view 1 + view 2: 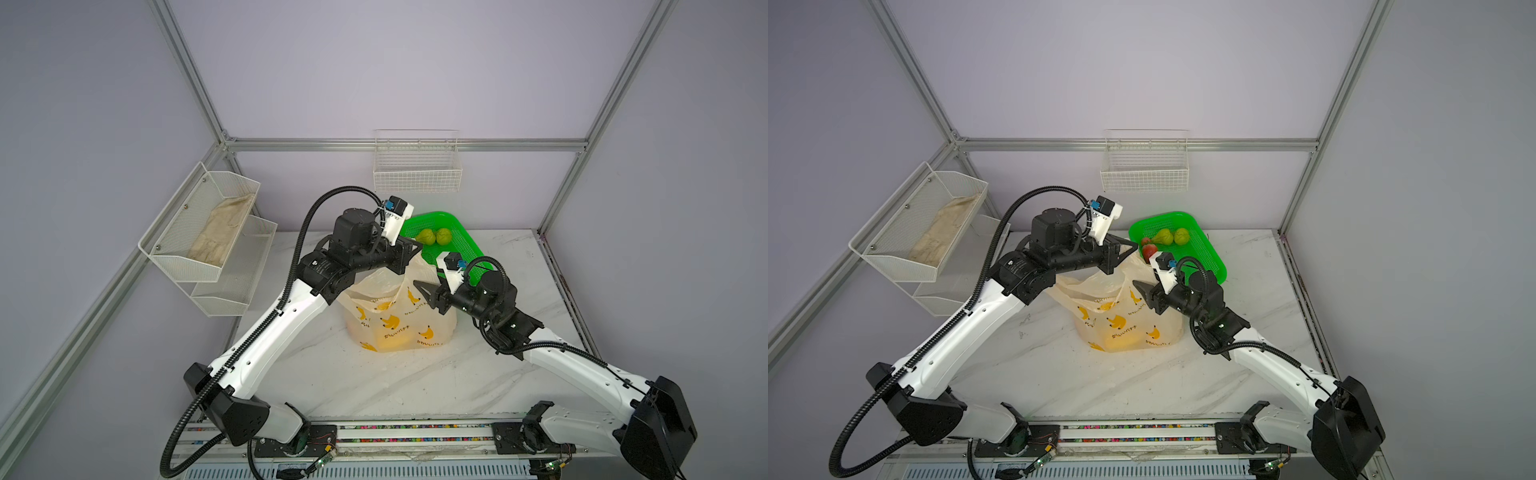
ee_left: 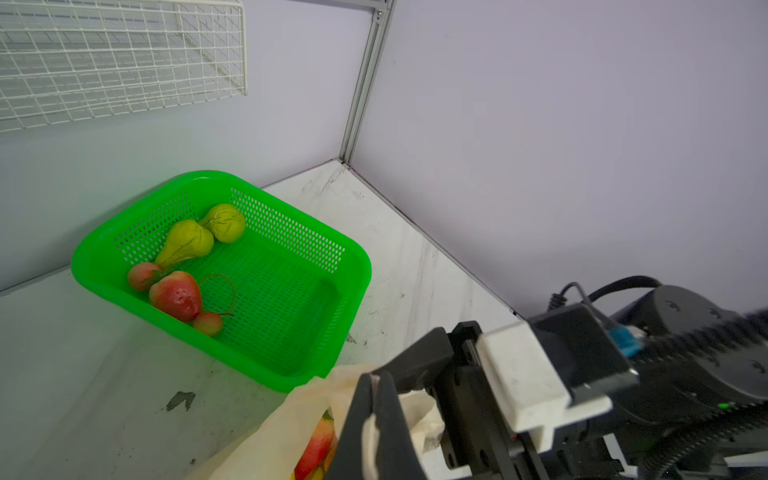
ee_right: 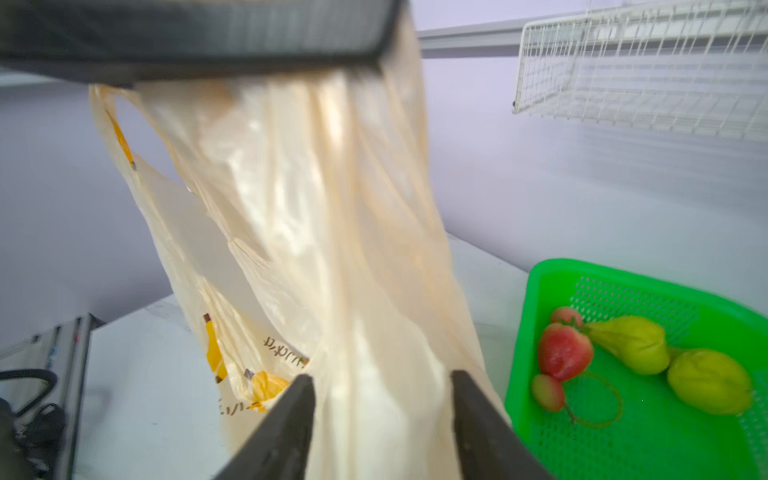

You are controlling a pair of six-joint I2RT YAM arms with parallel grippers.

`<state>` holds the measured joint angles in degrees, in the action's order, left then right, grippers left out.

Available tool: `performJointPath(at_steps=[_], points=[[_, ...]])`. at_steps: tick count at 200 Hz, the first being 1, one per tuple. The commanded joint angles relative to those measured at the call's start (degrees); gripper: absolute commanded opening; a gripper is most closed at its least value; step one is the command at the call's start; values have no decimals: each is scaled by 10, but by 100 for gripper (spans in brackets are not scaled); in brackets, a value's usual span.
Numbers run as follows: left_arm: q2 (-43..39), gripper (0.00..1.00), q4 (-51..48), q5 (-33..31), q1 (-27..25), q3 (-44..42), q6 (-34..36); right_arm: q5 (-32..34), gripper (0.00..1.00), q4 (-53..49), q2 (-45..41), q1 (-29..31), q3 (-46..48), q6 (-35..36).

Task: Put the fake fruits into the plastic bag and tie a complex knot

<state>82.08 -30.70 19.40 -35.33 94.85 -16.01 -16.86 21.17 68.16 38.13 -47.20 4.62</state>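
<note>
**At mid-table: bag held up by the left arm, right fingers apart**

At the middle of the white marbled table top (image 1: 353, 374) stands the thin translucent cream-peach plastic bag (image 1: 399, 316) printed with small yellow bananas and dark text. From my remote seat I see it upright in both top views, its base on the table and its top drawn up towards the far side.

The left gripper (image 2: 376, 399) sits above the bag's far top edge. Its dark fingers (image 2: 357, 419) are pressed together on a gathered strip of the bag's cream plastic. In the right wrist view that strip hangs taut beneath it.

The right gripper (image 3: 381, 374) points at the bag from the right. Its two black fingers (image 3: 291, 419) are spread, with a fold of the bag between them.

Through the film low in the bag (image 1: 1129, 320) I make out a yellow-orange mass. The left wrist view shows a red-and-yellow shape inside, probably one of the fake fruits, though the plastic blurs it.

Just beyond the bag on the far right stands the bright green mesh plastic basket (image 2: 365, 266), near the far wall. Inside it lie two glossy yellow-green pears (image 2: 187, 243) touching each other. Beside them are a large red fruit (image 2: 176, 295) and two smaller ones.
</note>
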Motion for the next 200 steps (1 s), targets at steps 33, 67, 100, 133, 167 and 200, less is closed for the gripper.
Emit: performJointPath(at_steps=[33, 67, 100, 133, 167, 200], points=[[-42, 0, 40, 22, -1, -42, -44, 23, 97, 110, -8, 1, 7, 28], [-43, 0, 40, 32, -1, -53, -59, 9, 97, 194, 38, 16, -7, 19], [-41, 0, 38, 36, -2, -56, -64, -41, 95, 241, 79, 18, -24, 25], [-34, 0, 36, 41, -1, -58, -74, -23, 83, 305, 113, 23, -31, 10], [-22, 0, 33, 45, -1, -49, -96, 3, 71, 337, 143, 30, -40, 15], [-16, 0, 22, 44, -1, -38, -106, 25, 43, 322, 159, 35, -54, 21]])
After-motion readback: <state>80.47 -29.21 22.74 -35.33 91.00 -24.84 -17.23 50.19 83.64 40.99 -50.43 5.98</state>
